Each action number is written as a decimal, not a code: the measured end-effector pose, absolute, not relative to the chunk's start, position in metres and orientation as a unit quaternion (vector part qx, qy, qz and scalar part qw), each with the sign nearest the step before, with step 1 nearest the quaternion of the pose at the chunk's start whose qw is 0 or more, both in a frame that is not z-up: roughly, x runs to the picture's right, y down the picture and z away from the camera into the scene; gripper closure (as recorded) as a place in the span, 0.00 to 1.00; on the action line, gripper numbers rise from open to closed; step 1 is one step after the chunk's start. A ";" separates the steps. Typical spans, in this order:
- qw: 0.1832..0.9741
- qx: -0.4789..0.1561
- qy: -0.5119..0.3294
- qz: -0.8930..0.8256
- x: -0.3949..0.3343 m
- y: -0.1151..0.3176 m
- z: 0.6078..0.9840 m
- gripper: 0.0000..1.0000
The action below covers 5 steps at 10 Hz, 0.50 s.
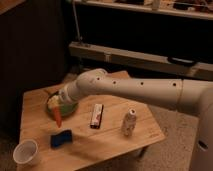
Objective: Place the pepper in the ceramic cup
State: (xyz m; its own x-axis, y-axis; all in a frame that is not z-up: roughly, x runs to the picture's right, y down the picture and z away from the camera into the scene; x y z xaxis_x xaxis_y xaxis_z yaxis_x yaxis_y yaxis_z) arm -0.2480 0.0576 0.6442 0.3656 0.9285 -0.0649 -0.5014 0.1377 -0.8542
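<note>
The orange-red pepper (58, 117) hangs point-down from my gripper (59, 107), in the air above the table's left part, in front of the green plate (70, 110). The gripper is at the end of my white arm (130, 90) and is shut on the pepper's upper end. The white ceramic cup (26, 152) stands upright at the table's front left corner, below and left of the pepper, apart from it.
A blue sponge (61, 138) lies between the pepper and the cup. A black-and-white bar (96, 115) lies mid-table and a small whitish bottle (129, 123) stands to its right. The wooden table (110, 140) ends close to the cup. Dark shelving stands behind.
</note>
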 end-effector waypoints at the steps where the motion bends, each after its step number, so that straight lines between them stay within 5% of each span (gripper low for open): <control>1: 0.698 -0.446 -0.283 0.484 -0.263 0.059 0.631 0.63; 5: 0.679 -0.486 -0.334 0.438 -0.304 0.090 0.589 0.63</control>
